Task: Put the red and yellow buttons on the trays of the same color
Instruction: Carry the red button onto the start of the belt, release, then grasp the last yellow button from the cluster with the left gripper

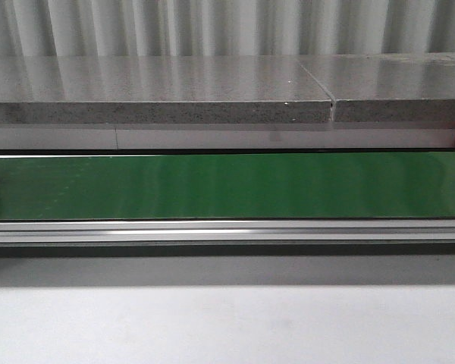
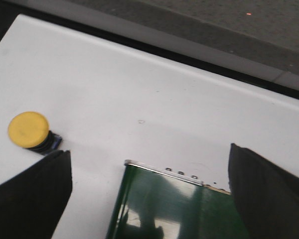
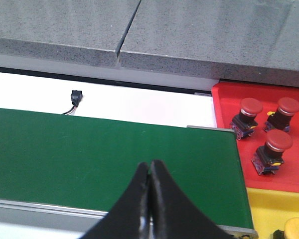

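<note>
A long green belt [image 1: 227, 186] runs across the white desk [image 1: 227, 326], with a grey stone ledge [image 1: 159, 95] behind it. Only the edge of a dark object shows on the belt at the far left of the front view.

The left gripper [image 2: 149, 191] has its jaws wide apart, and they hold nothing. One end of the green belt shows between them. A yellow button [image 2: 29, 130] stands on the white desk just beside one of the black fingers [image 2: 32, 194].

The right gripper [image 3: 149, 172] hangs over the belt near its other end. Its jaws are pressed together with nothing between them. Past that end of the belt sits a red tray [image 3: 294, 172]. Three red buttons [image 3: 271, 149] stand in it, close to each other. Next to the red tray is a yellow tray [image 3: 269, 206], and another yellow button [image 3: 296, 229] peeks in at its corner. A small black plug [image 3: 76, 97] with thin wires lies on the white desk between the belt and the ledge.
</note>
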`<state>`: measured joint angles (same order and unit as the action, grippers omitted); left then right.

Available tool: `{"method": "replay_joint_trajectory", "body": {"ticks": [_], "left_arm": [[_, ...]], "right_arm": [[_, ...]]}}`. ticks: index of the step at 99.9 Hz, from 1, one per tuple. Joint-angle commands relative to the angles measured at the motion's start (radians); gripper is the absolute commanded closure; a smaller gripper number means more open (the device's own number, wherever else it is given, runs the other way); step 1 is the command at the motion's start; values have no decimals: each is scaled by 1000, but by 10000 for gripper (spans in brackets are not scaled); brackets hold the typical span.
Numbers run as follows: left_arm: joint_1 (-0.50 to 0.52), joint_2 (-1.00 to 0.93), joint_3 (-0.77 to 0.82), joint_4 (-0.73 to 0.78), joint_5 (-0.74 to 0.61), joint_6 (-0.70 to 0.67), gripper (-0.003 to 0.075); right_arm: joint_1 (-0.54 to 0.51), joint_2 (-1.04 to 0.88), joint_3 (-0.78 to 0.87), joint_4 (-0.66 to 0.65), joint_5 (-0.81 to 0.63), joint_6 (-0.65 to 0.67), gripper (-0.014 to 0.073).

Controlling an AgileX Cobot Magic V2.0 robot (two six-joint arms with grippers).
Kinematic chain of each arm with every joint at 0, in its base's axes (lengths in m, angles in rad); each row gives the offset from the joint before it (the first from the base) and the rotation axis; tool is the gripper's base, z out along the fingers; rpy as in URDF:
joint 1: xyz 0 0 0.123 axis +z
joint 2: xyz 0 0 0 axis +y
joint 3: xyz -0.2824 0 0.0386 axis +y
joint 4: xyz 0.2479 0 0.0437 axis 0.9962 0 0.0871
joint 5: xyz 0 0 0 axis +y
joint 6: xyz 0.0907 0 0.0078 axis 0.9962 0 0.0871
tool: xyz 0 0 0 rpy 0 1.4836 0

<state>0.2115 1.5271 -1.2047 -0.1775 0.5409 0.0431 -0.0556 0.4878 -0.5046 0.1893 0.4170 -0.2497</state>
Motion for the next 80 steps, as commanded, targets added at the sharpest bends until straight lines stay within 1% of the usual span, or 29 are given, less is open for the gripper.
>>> {"method": "replay_joint_trajectory", "body": {"ticks": [1, 14, 28, 57, 80], "left_arm": [[59, 6, -36, -64, -50, -4, 102], [128, 82, -36, -71, -46, -4, 102], [171, 167, -51, -73, -42, -4, 102], [186, 326, -193, -73, -19, -4, 102], [186, 453, -337, -70, 39, -4, 102]], "right_arm": [[1, -3, -37, -5, -72, -4, 662], [1, -3, -37, -5, -72, -4, 662], [1, -3, -37, -5, -72, -4, 662], [1, -3, -37, -5, -72, -4, 662], [1, -3, -37, -5, -72, -4, 662]]}}
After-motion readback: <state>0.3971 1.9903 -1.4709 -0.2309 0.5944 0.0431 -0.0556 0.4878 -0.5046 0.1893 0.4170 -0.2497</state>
